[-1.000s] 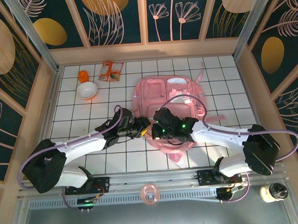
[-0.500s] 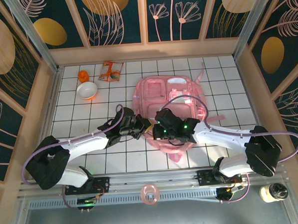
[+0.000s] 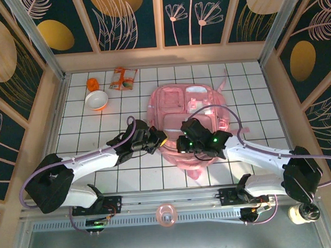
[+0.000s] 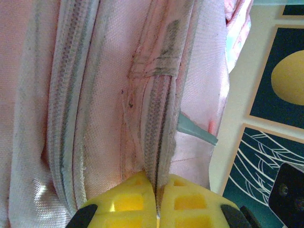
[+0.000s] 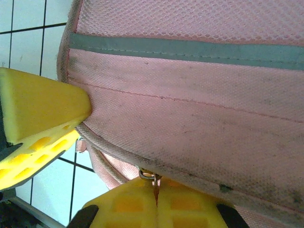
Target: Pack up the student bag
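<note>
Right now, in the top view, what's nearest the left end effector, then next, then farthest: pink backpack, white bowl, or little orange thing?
1. Soft pink fabric backpack, touching the left end effector, just to its right.
2. Round white bowl with orange rim, back left.
3. Small orange object, just beyond the bowl.

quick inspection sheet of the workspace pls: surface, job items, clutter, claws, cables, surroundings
surface: white tiled table, no spills seen
job's things: pink student bag lying flat mid-table
clutter: bowl, small orange object and snack packet at the far left, apart from the bag
grippers: left claw shut on the bag's zip seam; right claw shut on a zip ring at the bag's edge
cables: purple cables loop above both arms, the right one passing over the bag
surroundings: wooden walls with dark floral panels
</note>
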